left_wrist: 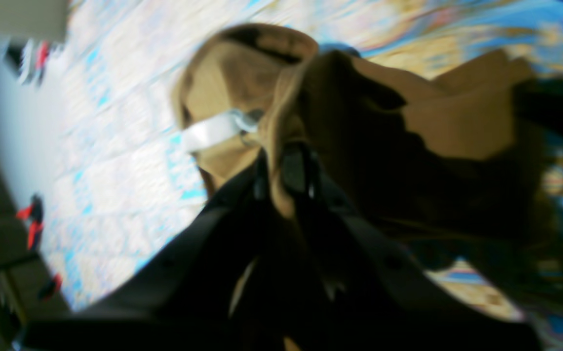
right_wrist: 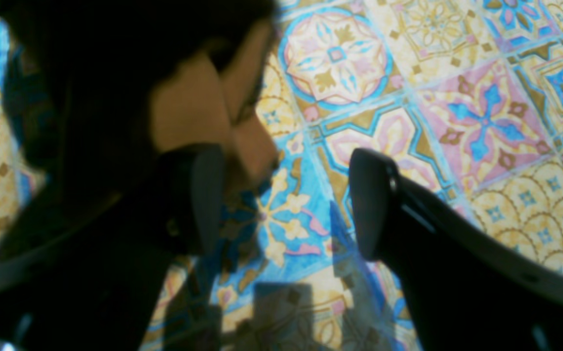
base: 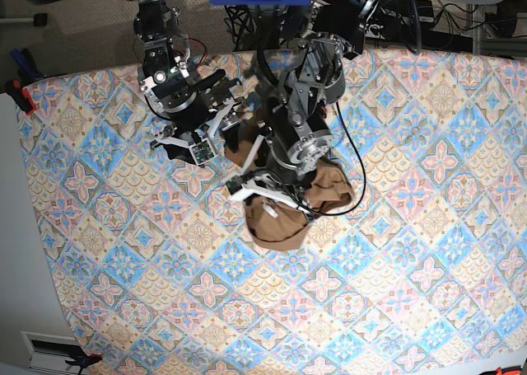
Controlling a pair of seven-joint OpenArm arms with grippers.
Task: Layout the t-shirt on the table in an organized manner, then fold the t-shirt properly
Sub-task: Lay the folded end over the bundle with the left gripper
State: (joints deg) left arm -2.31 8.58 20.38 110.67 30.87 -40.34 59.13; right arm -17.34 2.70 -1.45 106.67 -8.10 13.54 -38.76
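Note:
The tan-brown t-shirt (base: 290,223) hangs bunched above the middle of the table (base: 412,268). In the left wrist view my left gripper (left_wrist: 286,170) is shut on a fold of the t-shirt (left_wrist: 456,126), close to the white neck tag (left_wrist: 210,131). From the base view, the left gripper (base: 265,194) holds the t-shirt up above the table. My right gripper (right_wrist: 286,200) stands open over the patterned table (right_wrist: 456,122) with nothing between its fingers. An edge of the t-shirt (right_wrist: 188,107) hangs just beside its left finger (right_wrist: 208,195). The right gripper (base: 202,144) is at the t-shirt's back left.
Red clamps (base: 20,95) grip the table's far left edge and show again as red clamps (left_wrist: 32,219) in the left wrist view. Cables and arm bases (base: 263,12) crowd the back edge. The tile-pattern cloth stretches wide to the right and front.

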